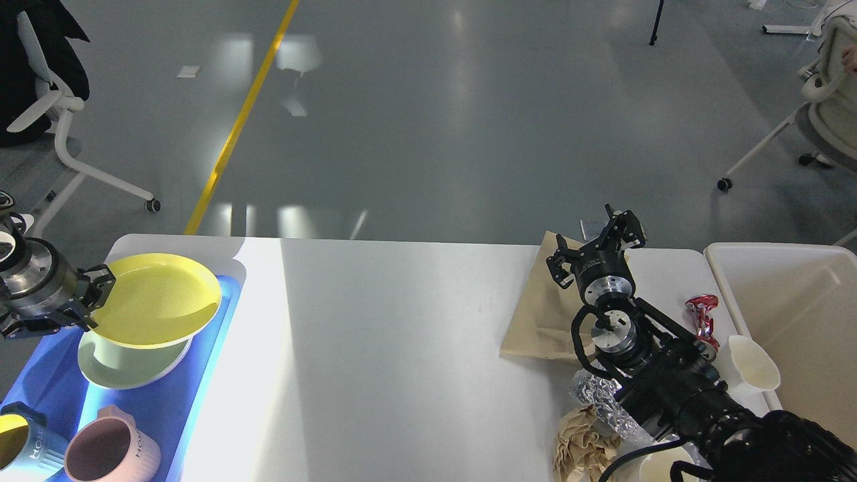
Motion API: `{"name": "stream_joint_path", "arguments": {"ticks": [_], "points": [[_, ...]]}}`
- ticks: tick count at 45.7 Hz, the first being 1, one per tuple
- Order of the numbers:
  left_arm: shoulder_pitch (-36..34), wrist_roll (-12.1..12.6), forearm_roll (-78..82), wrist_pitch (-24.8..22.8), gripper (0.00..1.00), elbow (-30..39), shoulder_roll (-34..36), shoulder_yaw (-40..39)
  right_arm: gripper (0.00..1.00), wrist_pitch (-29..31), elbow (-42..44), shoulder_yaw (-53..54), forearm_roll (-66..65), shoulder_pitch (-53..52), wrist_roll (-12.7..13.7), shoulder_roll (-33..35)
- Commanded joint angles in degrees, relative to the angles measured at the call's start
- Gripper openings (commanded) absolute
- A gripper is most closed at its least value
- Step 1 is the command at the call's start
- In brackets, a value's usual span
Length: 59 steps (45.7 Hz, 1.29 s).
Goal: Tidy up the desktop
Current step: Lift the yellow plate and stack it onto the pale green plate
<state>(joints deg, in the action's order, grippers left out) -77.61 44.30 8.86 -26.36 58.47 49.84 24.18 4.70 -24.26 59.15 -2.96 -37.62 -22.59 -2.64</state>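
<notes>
The glossy white desktop (402,348) spans the view. At its left end a blue tray (167,408) holds a pale green plate (127,368). A yellow plate (157,301) hangs tilted in the air above the green one, and my left gripper (94,299) is shut on its left rim. At the right, my right gripper (594,241) stands open above a flat brown paper bag (535,314), with nothing between its fingers.
A pink mug (110,455) and a blue mug (20,448) stand in the tray's near end. By my right arm lie a crushed red can (701,311), a white paper cup (753,361), foil (599,395) and crumpled brown paper (582,445). A cream bin (790,301) stands at the far right.
</notes>
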Motion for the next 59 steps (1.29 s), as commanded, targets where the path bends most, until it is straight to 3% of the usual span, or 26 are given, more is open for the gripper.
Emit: {"name": "stream_joint_path", "arguments": {"ticks": [1, 8, 20, 26, 42, 59], "points": [[1.5, 0.1, 0.3, 3.3, 0.0, 0.7, 0.0, 0.3, 1.0, 0.0, 0.0, 0.0, 0.0, 0.0, 0.0, 0.0], [3.2, 0.1, 1.5, 9.7, 0.0, 3.0, 0.2, 0.3, 1.0, 0.0, 0.0, 0.0, 0.0, 0.0, 0.0, 0.0], [8.3, 0.1, 1.5, 32.1, 0.0, 9.8, -0.1, 0.3, 1.0, 0.0, 0.0, 0.0, 0.0, 0.0, 0.0, 0.0], [9.2, -0.1, 1.4, 40.2, 0.0, 12.1, -1.3, 0.2, 1.0, 0.0, 0.0, 0.0, 0.0, 0.0, 0.0, 0.0], [13.1, -0.4, 1.4, 50.1, 0.0, 11.9, -4.2, -0.1, 1.0, 0.0, 0.0, 0.0, 0.1, 0.0, 0.0, 0.0], [13.9, -1.3, 1.4, 50.7, 0.06, 10.3, -4.8, -0.1, 1.0, 0.0, 0.0, 0.0, 0.0, 0.0, 0.0, 0.0]]}}
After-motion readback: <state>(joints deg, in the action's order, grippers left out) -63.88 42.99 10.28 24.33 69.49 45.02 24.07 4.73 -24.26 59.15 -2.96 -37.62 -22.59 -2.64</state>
